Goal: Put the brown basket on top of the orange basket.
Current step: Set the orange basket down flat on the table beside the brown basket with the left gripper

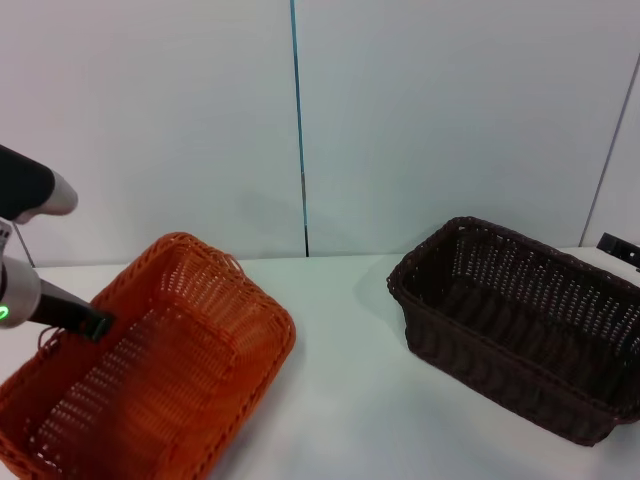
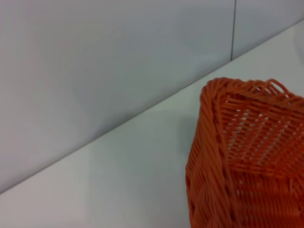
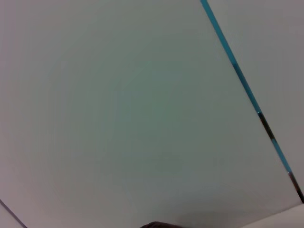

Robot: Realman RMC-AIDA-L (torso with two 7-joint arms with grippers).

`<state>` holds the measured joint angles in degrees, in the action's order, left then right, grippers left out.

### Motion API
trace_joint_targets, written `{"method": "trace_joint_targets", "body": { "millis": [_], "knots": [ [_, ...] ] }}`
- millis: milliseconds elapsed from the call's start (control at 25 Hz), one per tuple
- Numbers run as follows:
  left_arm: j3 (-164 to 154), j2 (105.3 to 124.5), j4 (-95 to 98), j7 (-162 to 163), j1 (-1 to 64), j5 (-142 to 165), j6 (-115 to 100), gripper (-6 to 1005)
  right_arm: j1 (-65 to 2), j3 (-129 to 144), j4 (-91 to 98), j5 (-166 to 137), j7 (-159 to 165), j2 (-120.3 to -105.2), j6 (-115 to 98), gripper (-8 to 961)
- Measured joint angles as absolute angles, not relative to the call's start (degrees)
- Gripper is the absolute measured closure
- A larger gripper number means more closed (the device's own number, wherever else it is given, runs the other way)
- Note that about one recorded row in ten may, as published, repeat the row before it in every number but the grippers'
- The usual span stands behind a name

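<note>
The orange basket (image 1: 262, 372) sits at the front left of the white table, and one of its corners (image 2: 247, 152) shows at the right of the left wrist view. My left gripper (image 1: 95, 325) reaches in from the left edge and rests at the basket's left rim, its dark tip at the weave. The brown basket (image 1: 480, 375) stands apart at the right, upright, with nothing in it. My right gripper shows only its dark tip at the far right edge of the head view. Its wrist camera faces the wall, with only a dark sliver (image 3: 159, 224) at the picture's edge.
The white table (image 1: 345, 400) shows a bare strip between the two baskets. A pale wall with a thin blue vertical seam (image 1: 298, 120) stands close behind. The dark tip of my right gripper shows at the far right edge.
</note>
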<state>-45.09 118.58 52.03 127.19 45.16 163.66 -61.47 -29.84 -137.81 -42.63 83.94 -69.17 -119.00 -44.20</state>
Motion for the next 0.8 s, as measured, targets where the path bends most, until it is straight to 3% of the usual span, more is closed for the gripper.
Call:
{"method": "trace_joint_targets", "body": {
  "millis": [800],
  "knots": [
    [-45.1,118.52,62.1,127.4,44.6,163.6,-67.5,837,-30.0,-137.7,-42.6,83.9,-69.2,-119.0,-44.5,165]
  ]
}}
